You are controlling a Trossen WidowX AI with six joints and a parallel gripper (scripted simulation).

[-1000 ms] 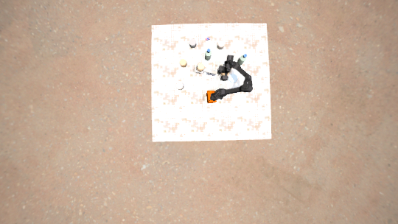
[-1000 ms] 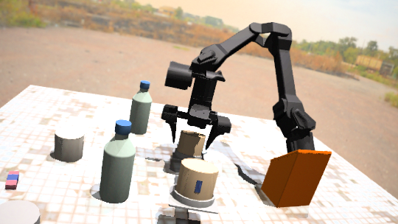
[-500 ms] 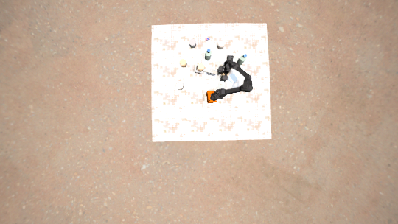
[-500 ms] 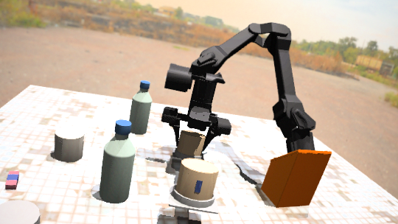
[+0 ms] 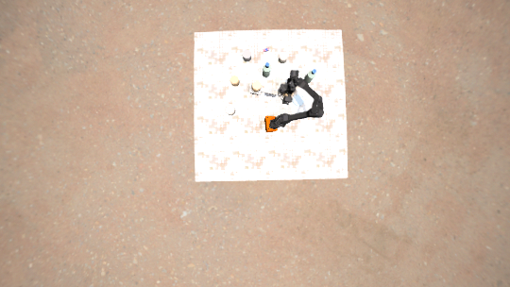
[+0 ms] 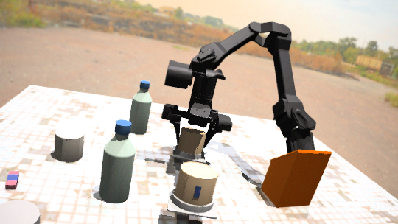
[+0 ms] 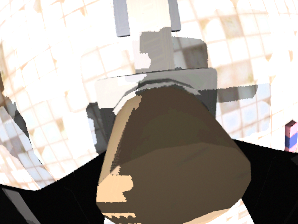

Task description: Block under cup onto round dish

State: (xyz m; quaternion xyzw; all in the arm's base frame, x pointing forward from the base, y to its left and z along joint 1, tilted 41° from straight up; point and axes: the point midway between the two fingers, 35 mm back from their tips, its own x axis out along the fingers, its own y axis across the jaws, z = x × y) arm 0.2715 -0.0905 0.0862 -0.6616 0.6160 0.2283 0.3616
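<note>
My gripper (image 6: 191, 144) (image 7: 165, 150) is shut on the far cup (image 6: 193, 138) (image 7: 170, 125), a tan cup at one end of the balance (image 6: 211, 213) (image 7: 150, 15). A finger is on each side of it, and its base appears to be at the balance's far pan. The other tan cup (image 5: 256, 85) (image 6: 189, 182), with a small dark blue mark, stands on the near end. The hidden block does not show. A pale round thing (image 5: 231, 110) at the left in the top view may be the dish; I cannot tell for sure.
Two green bottles (image 5: 266, 71) (image 6: 117, 169) (image 6: 140, 114) with blue caps stand near the balance. Grey cylinders (image 5: 246, 57) (image 5: 282, 58) (image 6: 68, 145) and a red-and-blue block (image 5: 266, 49) (image 6: 12, 180) (image 7: 291, 136) are farther out. A tan cylinder (image 5: 234, 80) stands left of the balance in the top view.
</note>
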